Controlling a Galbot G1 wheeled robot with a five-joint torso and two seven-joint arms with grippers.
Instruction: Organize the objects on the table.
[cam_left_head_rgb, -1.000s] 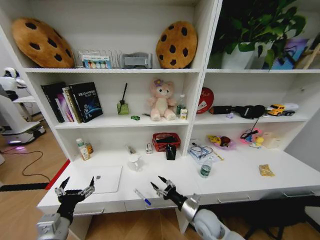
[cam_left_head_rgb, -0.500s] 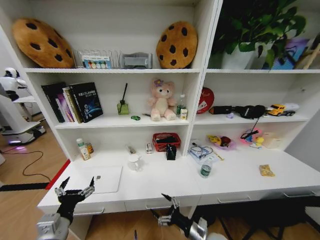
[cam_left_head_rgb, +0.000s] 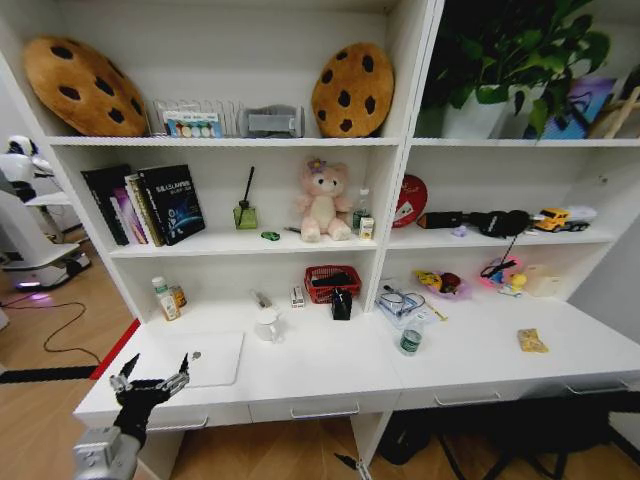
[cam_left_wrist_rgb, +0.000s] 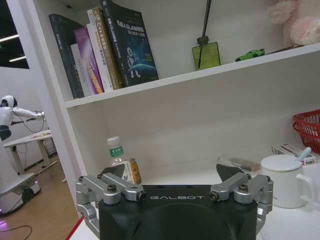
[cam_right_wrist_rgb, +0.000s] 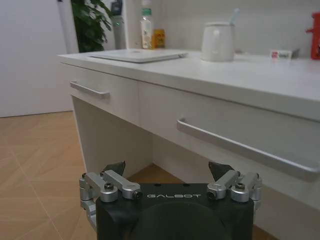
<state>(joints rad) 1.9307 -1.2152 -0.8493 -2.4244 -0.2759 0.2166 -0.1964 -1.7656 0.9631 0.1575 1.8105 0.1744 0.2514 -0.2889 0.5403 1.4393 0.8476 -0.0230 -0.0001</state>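
Down from the tabletop (cam_left_head_rgb: 330, 365) edge, the right pincer (cam_right_wrist_rgb: 171, 172) has dropped below the drawer fronts, its fingers spread and empty, facing a metal bar handle (cam_right_wrist_rgb: 240, 147). At the front left corner hangs the left pincer (cam_left_head_rgb: 150, 378), also spread wide, just beside the silver laptop (cam_left_head_rgb: 210, 358). On the tabletop, a green-labelled bottle (cam_left_head_rgb: 410, 340) stands right of centre, with the yellow snack packet (cam_left_head_rgb: 532, 341) farther right.

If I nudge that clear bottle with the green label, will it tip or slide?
The bottle stands upright, short and squat on a smooth white desk, but a high push could still tip it. It looks small and light; a low push likely slides it. Once down, it would probably roll.
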